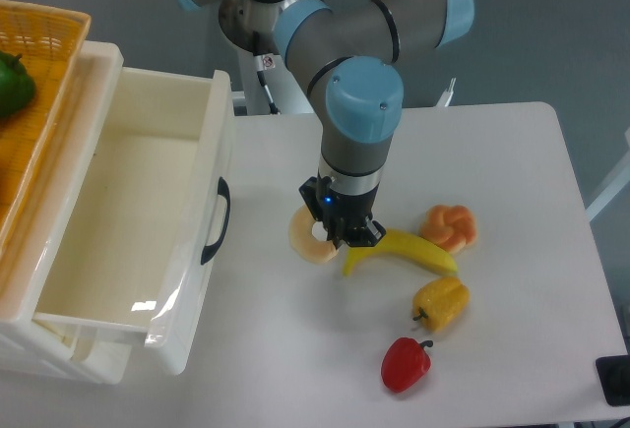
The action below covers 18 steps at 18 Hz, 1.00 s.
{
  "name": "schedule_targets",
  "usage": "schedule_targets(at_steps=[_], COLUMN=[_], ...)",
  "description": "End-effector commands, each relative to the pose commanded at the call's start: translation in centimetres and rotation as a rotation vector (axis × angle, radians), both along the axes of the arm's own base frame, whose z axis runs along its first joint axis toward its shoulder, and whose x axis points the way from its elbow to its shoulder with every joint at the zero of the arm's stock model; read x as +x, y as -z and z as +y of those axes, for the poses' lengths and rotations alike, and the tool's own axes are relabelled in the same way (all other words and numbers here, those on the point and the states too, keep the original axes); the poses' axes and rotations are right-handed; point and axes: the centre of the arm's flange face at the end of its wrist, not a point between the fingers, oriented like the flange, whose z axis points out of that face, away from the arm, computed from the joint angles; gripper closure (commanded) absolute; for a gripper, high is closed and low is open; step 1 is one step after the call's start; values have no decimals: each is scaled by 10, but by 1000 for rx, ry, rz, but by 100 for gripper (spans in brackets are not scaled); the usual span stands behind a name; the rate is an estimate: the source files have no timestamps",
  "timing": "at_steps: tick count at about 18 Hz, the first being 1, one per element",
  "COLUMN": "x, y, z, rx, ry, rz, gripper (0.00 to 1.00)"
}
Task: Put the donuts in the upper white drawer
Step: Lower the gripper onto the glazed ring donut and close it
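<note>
The ring donut (307, 238) shows its pale cream face just right of the drawer's front, and its right half is hidden under my gripper (345, 234). The dark fingers come down on the ring's right rim and look shut on it. The twisted knot donut (450, 226) lies on the table to the right, apart from the gripper. The upper white drawer (211, 143) is pulled out at the left with its black handle (218, 221) facing the table. No object shows inside it.
A banana (409, 250) lies right beside the gripper's right side. A yellow bell pepper (442, 303) and a red pepper (406, 363) sit nearer the front. An orange wicker basket (54, 49) holding a green item (12, 84) rests above the drawer unit at far left.
</note>
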Motion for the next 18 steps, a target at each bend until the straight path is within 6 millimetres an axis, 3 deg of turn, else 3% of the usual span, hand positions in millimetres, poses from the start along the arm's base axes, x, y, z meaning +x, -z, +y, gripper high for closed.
schedule_targets(at_steps=[11,18], x=[8,30], y=[-3,-34], z=[4,0], rx=[17,95], ry=[-70,-112], rz=[-31,-109], gripper=[96,96])
